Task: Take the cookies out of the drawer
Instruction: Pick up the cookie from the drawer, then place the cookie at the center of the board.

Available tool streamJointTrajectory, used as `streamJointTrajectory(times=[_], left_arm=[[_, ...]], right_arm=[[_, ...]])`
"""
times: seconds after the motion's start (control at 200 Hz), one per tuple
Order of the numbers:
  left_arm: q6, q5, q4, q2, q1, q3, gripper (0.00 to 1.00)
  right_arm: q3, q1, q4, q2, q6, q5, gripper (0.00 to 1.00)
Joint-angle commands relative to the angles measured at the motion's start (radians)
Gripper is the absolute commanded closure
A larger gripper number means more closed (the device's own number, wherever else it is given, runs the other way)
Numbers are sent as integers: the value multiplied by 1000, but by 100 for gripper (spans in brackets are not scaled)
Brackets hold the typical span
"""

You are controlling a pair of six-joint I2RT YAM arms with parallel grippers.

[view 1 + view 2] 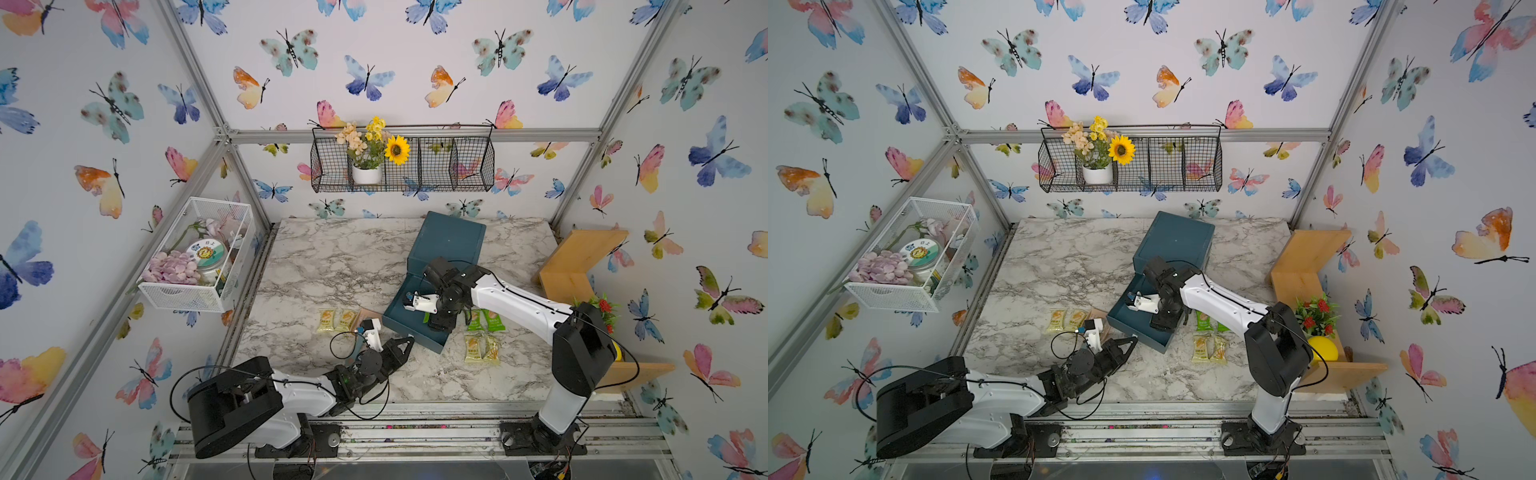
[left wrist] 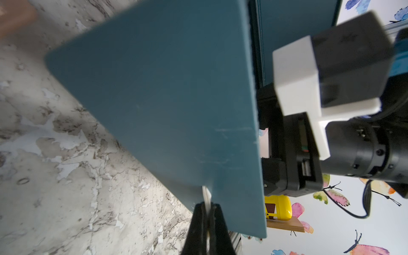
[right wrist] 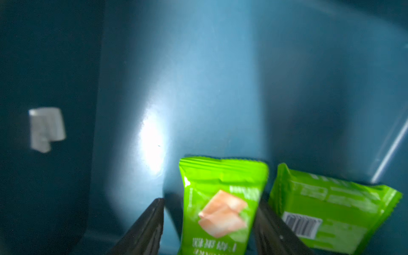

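The teal drawer (image 1: 415,337) stands pulled out of its teal box (image 1: 451,241). My left gripper (image 1: 410,340) is shut on the thin white handle (image 2: 206,194) at the drawer front. My right gripper (image 3: 210,199) reaches down into the drawer, open, its fingers either side of a green cookie packet (image 3: 220,205) lying on the drawer floor. A second green packet (image 3: 331,209) lies beside it. On the table lie more cookies: two pale yellow packets (image 1: 336,320) left of the drawer, two green ones (image 1: 484,320) and two yellow ones (image 1: 482,349) to its right.
A peach dustpan edge (image 1: 370,313) shows beside the left wrist. A wooden shelf (image 1: 582,257) with a red-flowered plant (image 1: 602,309) and a yellow ball (image 1: 1320,349) stands at the right. A white wire basket (image 1: 195,257) hangs on the left wall.
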Motion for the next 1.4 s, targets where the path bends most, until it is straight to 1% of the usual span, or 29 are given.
streamJointTrajectory(times=[0.0, 0.125, 0.35, 0.451, 0.756, 0.916, 0.996, 1.191, 1.261, 1.307, 1.397], left_arm=[[13, -40, 21, -6, 4, 10, 100], [12, -39, 24, -3, 3, 10, 100], [10, -31, 25, 3, 5, 16, 100], [10, -30, 27, 8, 4, 21, 100], [11, -27, 24, 19, 8, 31, 100], [11, -31, 25, 20, 8, 32, 100], [11, -32, 20, 19, 9, 32, 100], [11, -34, 18, 17, 9, 33, 100], [13, -35, 19, 17, 9, 33, 100], [13, -33, 18, 17, 9, 33, 100], [13, -33, 18, 14, 9, 33, 100]], right_arm=[[-12, -2, -21, 11, 7, -17, 37], [-15, -2, -14, 15, 11, -2, 41], [2, -2, -7, 13, 18, -19, 50], [11, -2, -10, 4, 21, -34, 52], [-5, -2, 38, -87, 23, -74, 57], [-25, -2, 82, -148, 51, -79, 59], [-32, -2, 107, -175, 98, -55, 63], [-35, -2, 114, -243, 243, -25, 67], [-41, -2, 127, -270, 341, 13, 69], [-33, -2, 116, -282, 411, 54, 73], [-22, -2, 81, -309, 517, 84, 75]])
